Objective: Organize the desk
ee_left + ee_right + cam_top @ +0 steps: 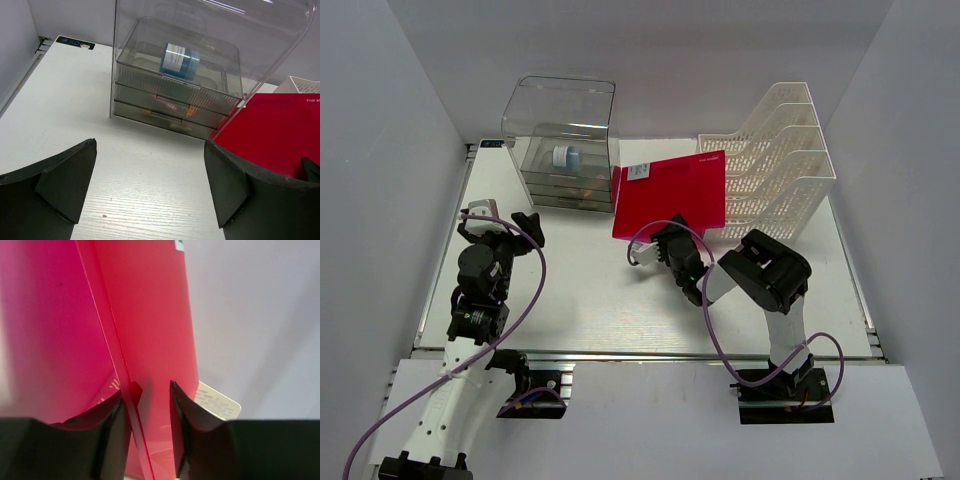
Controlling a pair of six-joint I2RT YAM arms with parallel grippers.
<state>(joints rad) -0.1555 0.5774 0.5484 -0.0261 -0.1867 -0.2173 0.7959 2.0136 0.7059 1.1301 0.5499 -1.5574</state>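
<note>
here the matte white desk [590, 290] lies flat, right pincer [148, 392] closing on a red folder [670, 195], left pincer [150, 145] wide.

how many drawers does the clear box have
3, stacked: top drawer holding a blue roll, middle drawer, bottom drawer nearest the desk. None looks hidden.

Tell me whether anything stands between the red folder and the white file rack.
Nothing visible does. The red folder, between the closing fingers of the right gripper, reaches the left side of the white file rack in the top view, with no object between them. The clear drawer box sits at the folder's other edge.
</note>
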